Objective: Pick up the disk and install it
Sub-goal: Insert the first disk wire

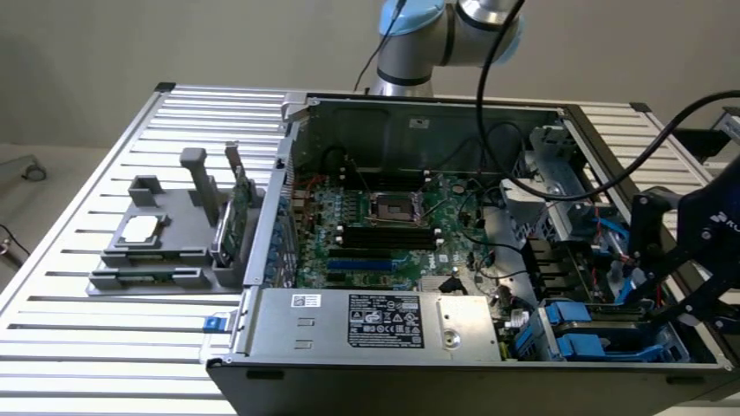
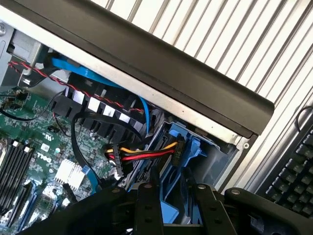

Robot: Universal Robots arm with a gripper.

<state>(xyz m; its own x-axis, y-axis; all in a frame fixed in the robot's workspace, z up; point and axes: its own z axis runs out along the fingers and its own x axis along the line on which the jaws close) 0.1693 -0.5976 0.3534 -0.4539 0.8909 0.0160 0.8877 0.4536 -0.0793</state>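
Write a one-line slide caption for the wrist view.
Gripper at the blue disk carrier inside the open computer case, beside the green motherboard.

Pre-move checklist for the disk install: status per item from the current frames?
1. Gripper at the drive bay: ok, it hangs over the case's corner bay.
2. Disk in grip: cannot tell; blue carrier plastic shows at the gripper, silver body hidden.
3. Bay free of wiring: not ok, the red-yellow-black power cable reaches the bay's mouth.
4. Case open: ok, motherboard exposed.
5. Green circuit card and chip out of the way: ok, both on the grey fixture.
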